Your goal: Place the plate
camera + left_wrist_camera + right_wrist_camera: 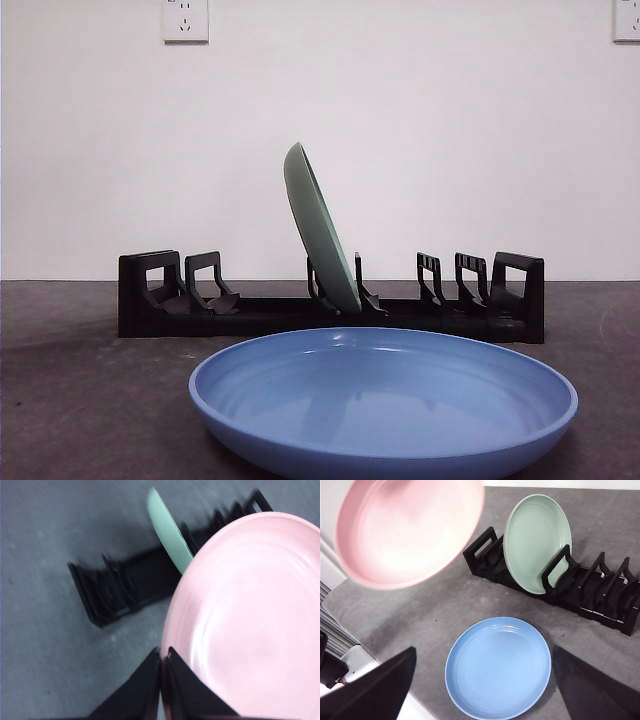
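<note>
My left gripper (164, 652) is shut on the rim of a pink plate (250, 620), which it holds in the air above the table. In the right wrist view the pink plate (405, 530) hovers over the rack's end; it is out of the front view. A green plate (320, 230) (170, 530) (537, 540) stands tilted in a middle slot of the black rack (150, 295) (125, 585) (600, 605). My right gripper (484, 650) hangs open, high above a blue plate (497, 665), and holds nothing.
The blue plate (380, 400) lies flat on the dark grey table (60, 400), in front of the rack. The rack has free slots on both sides of the green plate. The table's edge (365, 660) runs close by the blue plate. A white wall stands behind.
</note>
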### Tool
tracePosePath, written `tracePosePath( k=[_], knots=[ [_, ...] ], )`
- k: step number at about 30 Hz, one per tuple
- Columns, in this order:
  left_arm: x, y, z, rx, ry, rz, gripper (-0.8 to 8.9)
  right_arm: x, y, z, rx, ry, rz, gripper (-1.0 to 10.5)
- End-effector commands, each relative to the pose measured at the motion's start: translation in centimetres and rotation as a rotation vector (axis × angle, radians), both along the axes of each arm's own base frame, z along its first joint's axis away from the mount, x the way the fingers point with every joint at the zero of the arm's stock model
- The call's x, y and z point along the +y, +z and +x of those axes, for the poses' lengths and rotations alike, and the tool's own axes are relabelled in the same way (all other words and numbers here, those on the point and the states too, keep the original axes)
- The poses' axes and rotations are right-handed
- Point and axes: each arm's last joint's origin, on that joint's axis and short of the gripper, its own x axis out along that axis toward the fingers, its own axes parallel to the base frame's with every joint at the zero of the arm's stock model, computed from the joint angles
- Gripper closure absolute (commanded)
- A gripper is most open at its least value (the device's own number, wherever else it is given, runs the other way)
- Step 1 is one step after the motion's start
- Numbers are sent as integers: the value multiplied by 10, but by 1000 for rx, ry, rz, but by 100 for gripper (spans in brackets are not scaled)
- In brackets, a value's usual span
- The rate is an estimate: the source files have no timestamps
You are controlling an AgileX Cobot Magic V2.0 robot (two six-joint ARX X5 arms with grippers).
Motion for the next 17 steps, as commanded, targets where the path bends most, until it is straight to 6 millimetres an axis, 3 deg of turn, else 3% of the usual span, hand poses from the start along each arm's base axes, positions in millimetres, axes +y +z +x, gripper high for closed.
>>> tracePosePath(
  k=[1, 9, 17],
  knots=[
    [5, -12, -10, 57, -44, 40, 810, -1, 5, -1, -30, 2, 5, 513],
    [9, -74, -27, 193, -183, -76, 810, -1, 5, -1, -26, -25, -3, 513],
    [-1, -153, -18, 243, -184, -203, 810, -1, 5, -1, -9, -32, 10, 513]
  ],
)
